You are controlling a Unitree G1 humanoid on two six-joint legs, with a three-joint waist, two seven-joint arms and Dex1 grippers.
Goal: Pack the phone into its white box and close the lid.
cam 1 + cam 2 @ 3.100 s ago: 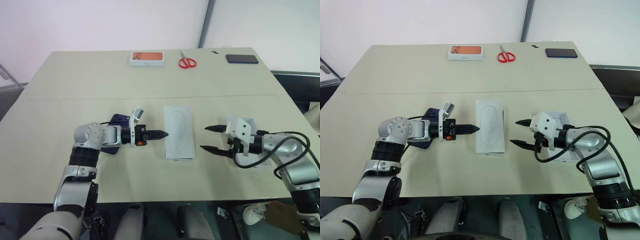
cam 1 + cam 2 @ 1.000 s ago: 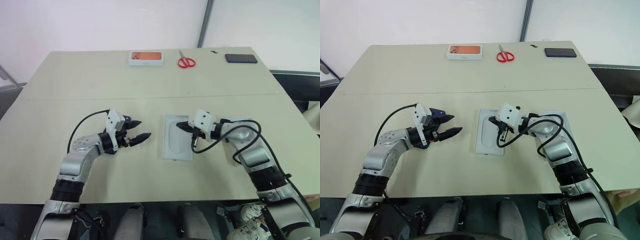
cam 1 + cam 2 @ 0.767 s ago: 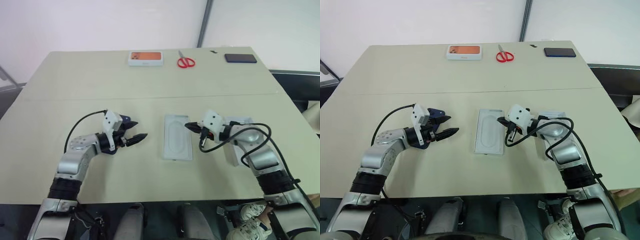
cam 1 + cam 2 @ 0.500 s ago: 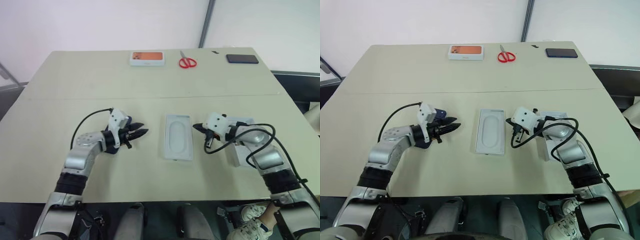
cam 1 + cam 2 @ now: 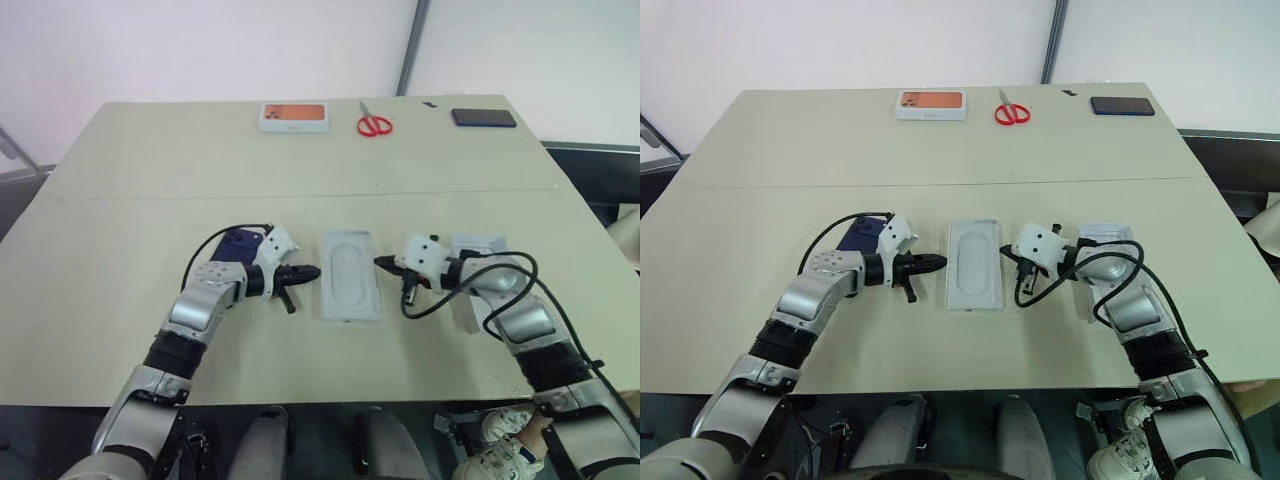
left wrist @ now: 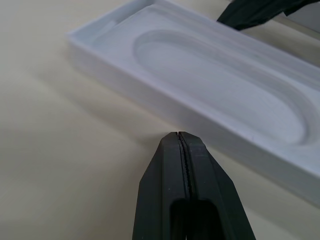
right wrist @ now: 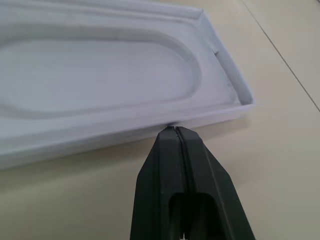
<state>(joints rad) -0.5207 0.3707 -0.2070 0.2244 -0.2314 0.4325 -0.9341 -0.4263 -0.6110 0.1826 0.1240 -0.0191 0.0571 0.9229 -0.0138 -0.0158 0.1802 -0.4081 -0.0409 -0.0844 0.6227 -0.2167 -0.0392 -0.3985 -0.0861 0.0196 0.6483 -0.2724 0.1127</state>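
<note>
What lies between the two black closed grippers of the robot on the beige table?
In the head views, the shallow white rectangular tray with an oval recess lies between the left gripper and the right gripper, one closed tip at each long side.

The white box [image 5: 351, 274] with its oval-recessed insert lies open mid-table; the navy phone [image 5: 236, 243] lies flat to its left, the lid [image 5: 478, 250] to its right

white box [image 5: 350, 273]: matt white moulded insert, smooth | table [image 5: 150, 160]: matt beige, smooth | left gripper [image 6: 178, 136]: matt black plastic fingers | phone [image 5: 238, 243]: glossy dark navy | scissors [image 5: 375, 124]: red plastic handles
</note>
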